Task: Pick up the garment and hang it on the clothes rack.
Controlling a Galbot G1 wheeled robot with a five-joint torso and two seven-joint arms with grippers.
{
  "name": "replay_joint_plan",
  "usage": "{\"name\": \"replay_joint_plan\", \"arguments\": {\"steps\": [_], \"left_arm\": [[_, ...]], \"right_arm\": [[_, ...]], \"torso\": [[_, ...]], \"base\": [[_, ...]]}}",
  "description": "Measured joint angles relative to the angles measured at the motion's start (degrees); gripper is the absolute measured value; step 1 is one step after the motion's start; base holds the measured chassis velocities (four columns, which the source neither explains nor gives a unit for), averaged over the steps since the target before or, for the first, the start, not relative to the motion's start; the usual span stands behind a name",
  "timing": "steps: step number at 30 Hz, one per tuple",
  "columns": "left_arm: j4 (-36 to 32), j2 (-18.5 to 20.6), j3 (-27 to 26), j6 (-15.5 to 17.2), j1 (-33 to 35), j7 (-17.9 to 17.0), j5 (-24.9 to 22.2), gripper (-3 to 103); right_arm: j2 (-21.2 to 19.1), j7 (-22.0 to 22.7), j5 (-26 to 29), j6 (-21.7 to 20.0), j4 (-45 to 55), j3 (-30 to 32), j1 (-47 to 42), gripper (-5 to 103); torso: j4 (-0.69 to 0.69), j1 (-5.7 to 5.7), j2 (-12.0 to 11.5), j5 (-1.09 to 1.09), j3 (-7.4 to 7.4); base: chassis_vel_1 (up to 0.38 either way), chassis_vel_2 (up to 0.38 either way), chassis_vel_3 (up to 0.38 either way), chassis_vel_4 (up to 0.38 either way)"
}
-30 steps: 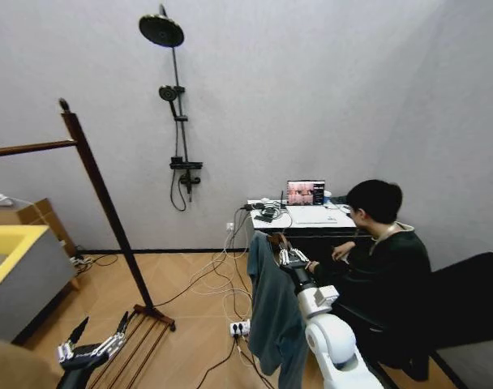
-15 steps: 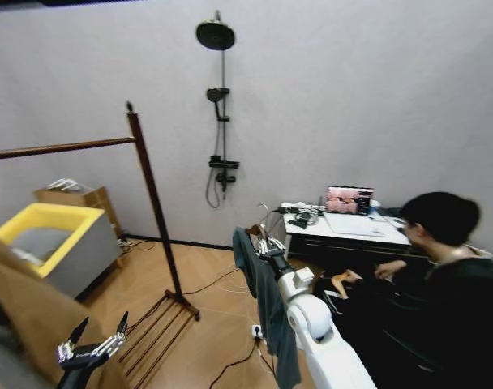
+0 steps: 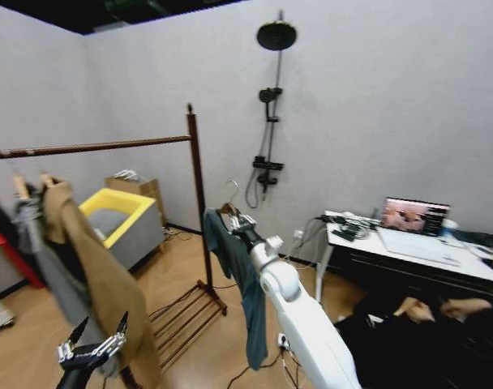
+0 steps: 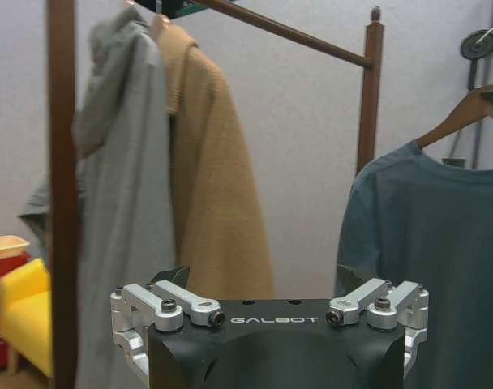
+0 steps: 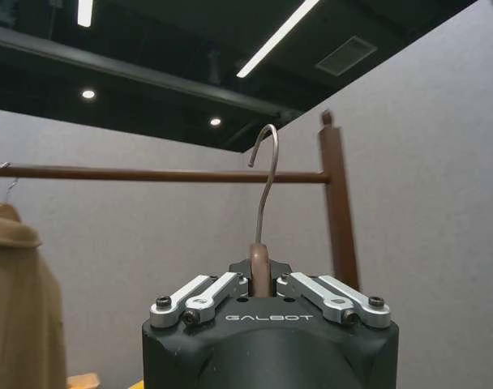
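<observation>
Left gripper [image 3: 95, 346] idles low in front, fingers spread open, nothing in them; from its wrist view the grey jacket [image 4: 121, 162] and tan coat [image 4: 214, 162] hang on the rack ahead of it.

Right gripper [image 3: 245, 225] is clamped shut on the hanger [image 5: 260, 263] neck, arm stretched forward. Garment [image 3: 238, 284] drapes straight down from that gripper, long axis vertical, clear of the floor. The wire hook [image 5: 267, 186] sticks up above the closed fingers.

Key relation: rack [image 3: 199, 211] crossbar [image 5: 149, 173] runs sideways, beyond the gripper and level with the upper part of the hook in the right wrist view; the hook tip is not yet over it. The post with its knob top stands just to the gripper's right in that view. The free stretch of bar lies between the post and the tan coat. Right arm is the nearer one and already has the load. Judgement: the hook needs lifting up and forward over the bar.
</observation>
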Motion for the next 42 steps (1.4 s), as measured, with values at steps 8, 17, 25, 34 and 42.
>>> {"name": "replay_joint_plan", "arguments": {"steps": [8, 17, 25, 34, 42], "left_arm": [[0.0, 0.0, 0.0, 0.0, 0.0, 0.0, 0.0, 100], [0.0, 0.0, 0.0, 0.0, 0.0, 0.0, 0.0, 100], [0.0, 0.0, 0.0, 0.0, 0.0, 0.0, 0.0, 100], [0.0, 0.0, 0.0, 0.0, 0.0, 0.0, 0.0, 100], [0.0, 0.0, 0.0, 0.0, 0.0, 0.0, 0.0, 100]], "right_arm": [[3.4, -0.1, -2.6, 1.5, -12.7, -3.8, 10.8, 10], [8.2, -0.7, -7.0, 5.5, -25.9, -3.4, 22.2, 10], [10.3, -0.2, -9.7, 7.5, -32.7, -1.9, 27.6, 10], [9.6, 2.9, -19.4, 5.5, -29.9, 5.5, 26.6, 10], [8.4, 3.0, -18.9, 5.2, -31.2, 7.4, 28.0, 10]], "torso": [[0.01, 0.0, 0.0, -0.01, 0.0], [0.02, 0.0, 0.0, 0.0, 0.0], [0.02, 0.0, 0.0, 0.0, 0.0], [0.01, 0.0, 0.0, 0.01, -0.01], [-0.02, -0.01, 0.0, 0.02, -0.01]], "base": [[0.137, 0.12, 0.131, 0.139], [0.123, 0.132, 0.127, 0.123], [0.122, 0.128, 0.134, 0.117], [0.056, 0.068, 0.066, 0.066], [0.0, 0.0, 0.0, 0.0]]}}
